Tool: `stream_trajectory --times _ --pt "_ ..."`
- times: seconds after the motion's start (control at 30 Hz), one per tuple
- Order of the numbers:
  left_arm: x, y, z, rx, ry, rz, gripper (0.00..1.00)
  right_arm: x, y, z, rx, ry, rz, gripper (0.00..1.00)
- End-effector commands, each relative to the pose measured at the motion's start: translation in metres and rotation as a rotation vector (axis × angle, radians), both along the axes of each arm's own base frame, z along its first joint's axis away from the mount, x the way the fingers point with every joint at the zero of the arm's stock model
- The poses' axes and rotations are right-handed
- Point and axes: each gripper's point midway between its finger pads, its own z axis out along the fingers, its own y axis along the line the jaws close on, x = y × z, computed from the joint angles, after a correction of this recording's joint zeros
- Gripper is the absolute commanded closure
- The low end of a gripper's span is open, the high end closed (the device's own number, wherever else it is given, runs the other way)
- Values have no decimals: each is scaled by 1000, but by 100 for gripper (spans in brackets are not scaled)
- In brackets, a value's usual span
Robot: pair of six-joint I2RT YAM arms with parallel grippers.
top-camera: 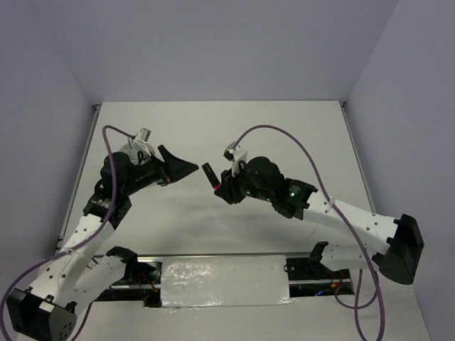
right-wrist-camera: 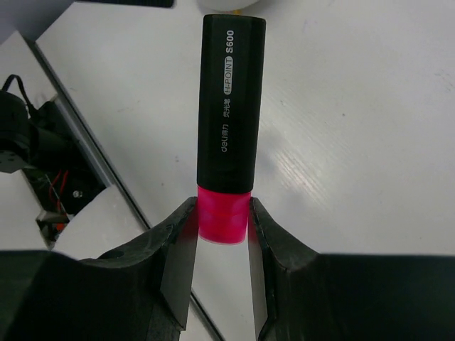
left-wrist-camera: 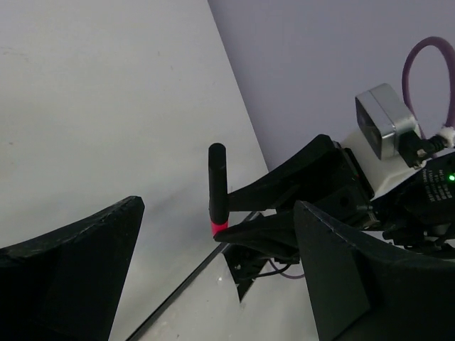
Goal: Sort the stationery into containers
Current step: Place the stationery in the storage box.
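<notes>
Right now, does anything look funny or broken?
Nothing looks broken or spilled. The only funny thing: the short pink highlighter with a black cap is held up in the air, pinched by its pink end in the right end effector, just in front of the wide-open left end effector.

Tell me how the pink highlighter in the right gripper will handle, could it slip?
Probably stiff and light: the pink highlighter sticks straight out of the right gripper without sagging. Its glossy plastic looks slippery, and only the short pink end is pinched, so it might pivot or slide if bumped.
</notes>
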Motion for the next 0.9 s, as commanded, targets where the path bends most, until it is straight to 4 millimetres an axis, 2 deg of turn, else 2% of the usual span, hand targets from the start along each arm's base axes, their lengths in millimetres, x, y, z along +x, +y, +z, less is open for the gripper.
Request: stream_trajectory --times 0.0,0.07,0.27,0.3,0.37,0.4,0.47,0.5,0.6,0.63,0.67,0.7,0.73,0.83,0.87 --pt "-1 -12 26 -45 -72 -48 1 -4 13 37 51 -60 10 96" --pt "-1 -15 19 -34 -51 -60 2 -14 19 43 38 -78 44 96" --pt "-2 -21 9 -20 -29 -80 13 -26 34 48 -9 -112 93 94" --pt "-3 -21 9 -24 -32 -84 18 -26 37 39 -41 -95 102 94" --pt "-5 -24 12 -28 -42 -98 26 -25 40 42 -55 -105 102 94" --pt "-5 -24 16 -27 -51 -103 40 -24 42 39 -71 -105 104 94" --pt "-7 -24 15 -12 -49 -109 59 -22 43 40 -76 -116 103 94" --pt "-7 -23 16 -1 -59 -108 80 -21 44 41 -78 -118 103 94" --pt "-8 -22 15 22 -54 -110 100 -15 44 40 -97 -129 84 89" --pt "-8 -21 16 30 -71 -107 100 -15 45 40 -99 -130 82 84" --pt "-9 -19 11 47 -50 -100 100 -14 45 41 -94 -127 73 61" --pt "-6 -16 13 78 -75 -83 100 -11 44 44 -85 -134 50 34" --pt "5 -4 11 125 -81 11 100 -11 38 43 -80 -136 32 1" --pt "22 39 -3 321 -26 234 100 1 17 40 -67 -130 -84 0" --pt "32 72 -10 418 15 411 100 0 8 48 -30 -128 -117 0"
